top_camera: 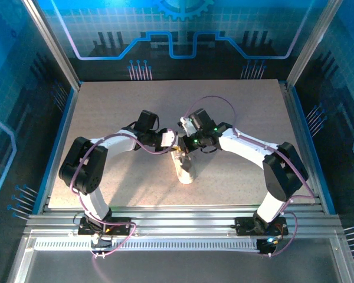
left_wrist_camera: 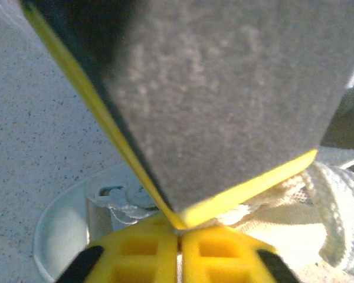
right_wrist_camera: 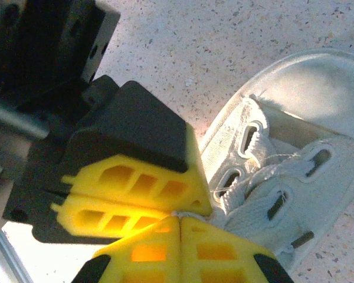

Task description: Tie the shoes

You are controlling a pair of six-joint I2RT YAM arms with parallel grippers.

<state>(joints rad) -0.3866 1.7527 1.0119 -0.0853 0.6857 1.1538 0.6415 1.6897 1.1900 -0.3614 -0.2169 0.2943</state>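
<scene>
White canvas shows close up at the right wrist: the small white low-top sneaker (right_wrist_camera: 295, 171) has slotted eyelets and slack white woven laces (right_wrist_camera: 256, 203) just beside the right arm's yellow fingers (right_wrist_camera: 218, 250), which are pressed together on a thin strand of them. At the left wrist, the left arm's yellow fingers (left_wrist_camera: 135, 253) also meet tip to tip; whether on lace I cannot tell. From above, the sneaker lies mid-desk under both wrists, with bare speckled grey desk (top_camera: 106, 112) on every side out to the metal frame (top_camera: 53, 53)
</scene>
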